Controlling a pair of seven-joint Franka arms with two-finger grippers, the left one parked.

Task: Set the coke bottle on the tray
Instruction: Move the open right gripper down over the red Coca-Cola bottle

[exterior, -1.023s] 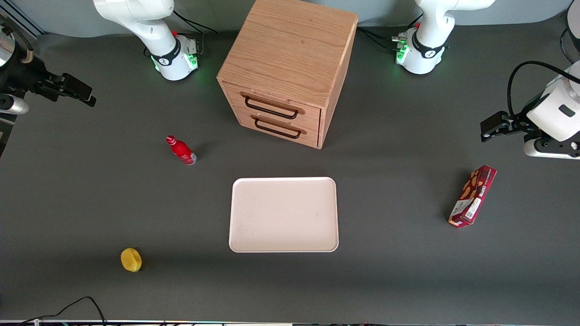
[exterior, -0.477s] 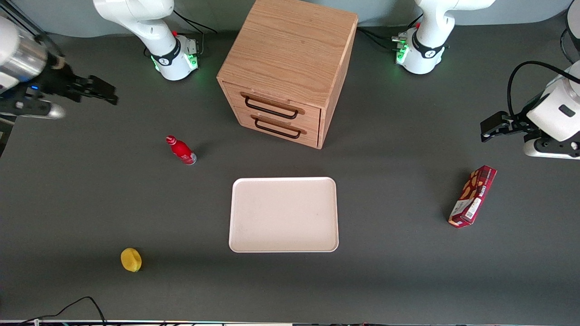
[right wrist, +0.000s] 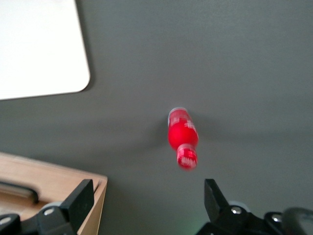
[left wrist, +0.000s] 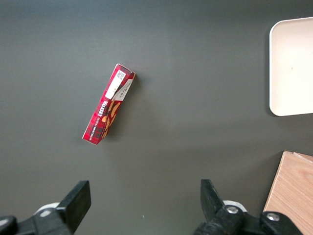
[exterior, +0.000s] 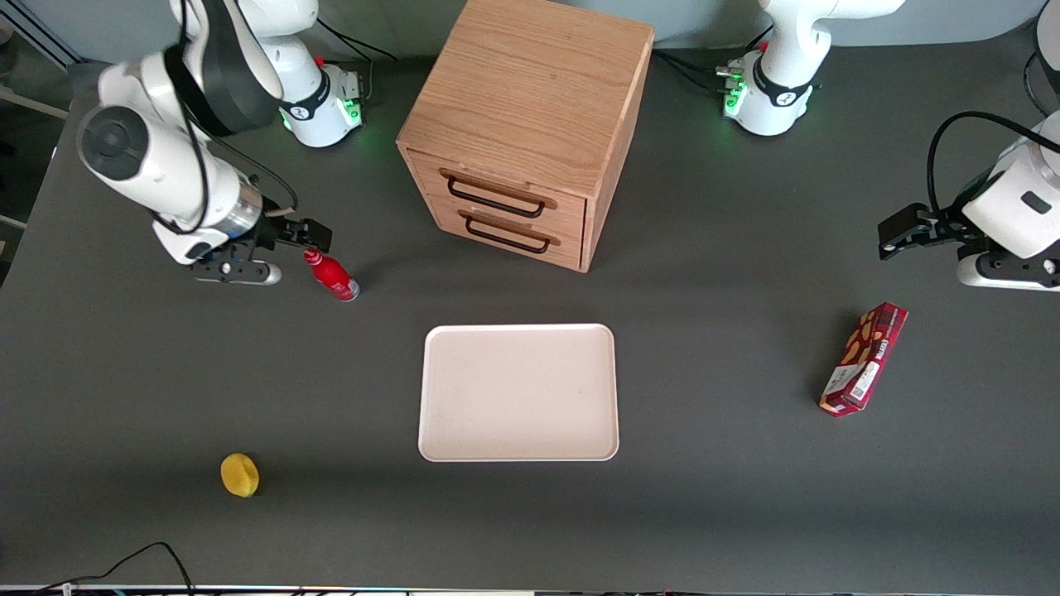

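The coke bottle [exterior: 332,276] stands upright on the dark table, small and red with a red cap and a silvery base; the right wrist view looks down on the coke bottle [right wrist: 182,137]. My gripper [exterior: 308,237] hangs well above and beside its cap, toward the working arm's end of the table, not touching it. In the wrist view the gripper [right wrist: 149,198] is open, its black fingers wide apart with nothing between them. The cream-pink tray [exterior: 518,391] lies flat nearer the front camera than the drawer cabinet, with nothing on it; a corner of the tray [right wrist: 44,49] shows in the wrist view.
A wooden two-drawer cabinet [exterior: 524,124] stands beside the bottle, farther from the front camera than the tray. A yellow lemon-like fruit [exterior: 239,475] lies near the front edge. A dark red snack box [exterior: 864,358] lies toward the parked arm's end.
The working arm has swung in from the table's edge and come down toward the bottle, so the gripper now hangs well above its cap. Bottle and tray have not moved.
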